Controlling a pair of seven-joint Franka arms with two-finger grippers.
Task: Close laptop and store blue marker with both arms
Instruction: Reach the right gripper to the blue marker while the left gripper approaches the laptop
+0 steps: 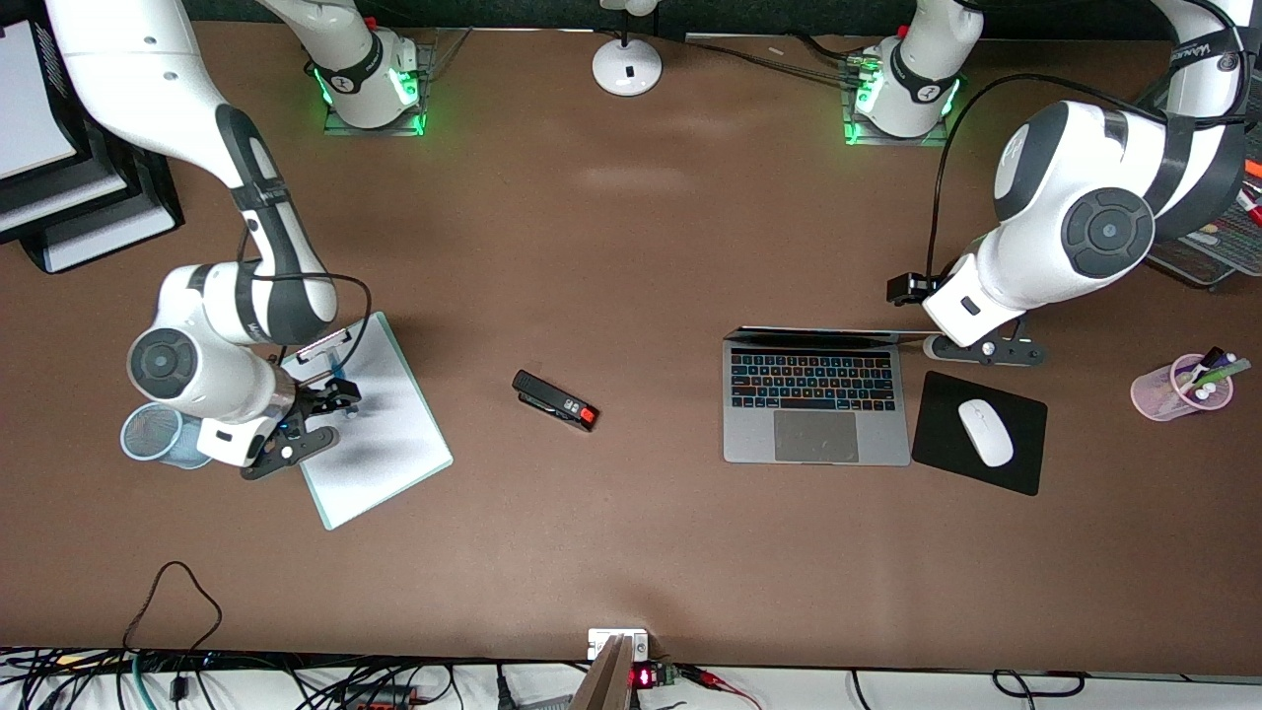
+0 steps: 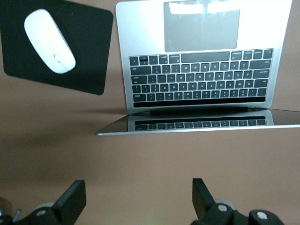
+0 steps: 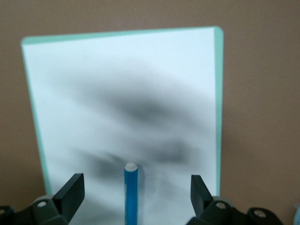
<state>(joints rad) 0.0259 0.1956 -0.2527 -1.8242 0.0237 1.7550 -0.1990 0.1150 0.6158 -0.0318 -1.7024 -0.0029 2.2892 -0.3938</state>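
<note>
The laptop (image 1: 816, 404) lies open near the left arm's end of the table, its screen (image 1: 818, 335) upright. It also shows in the left wrist view (image 2: 201, 70). My left gripper (image 1: 981, 353) is open and empty, high over the table beside the screen's corner, at the mouse pad's farther edge; the left wrist view shows its gripper (image 2: 137, 184) over bare table. My right gripper (image 1: 314, 422) is open over a clipboard (image 1: 380, 424). In the right wrist view the blue marker (image 3: 131, 194) lies on the paper between the fingers (image 3: 72, 186), touching neither.
A black mouse pad (image 1: 1020, 454) with a white mouse (image 1: 985, 432) lies beside the laptop. A black stapler (image 1: 555, 400) lies mid-table. A pink cup of pens (image 1: 1181, 387) stands toward the left arm's end, and a light-blue cup (image 1: 153, 434) stands beside the clipboard. Paper trays (image 1: 69, 197) are at the right arm's end.
</note>
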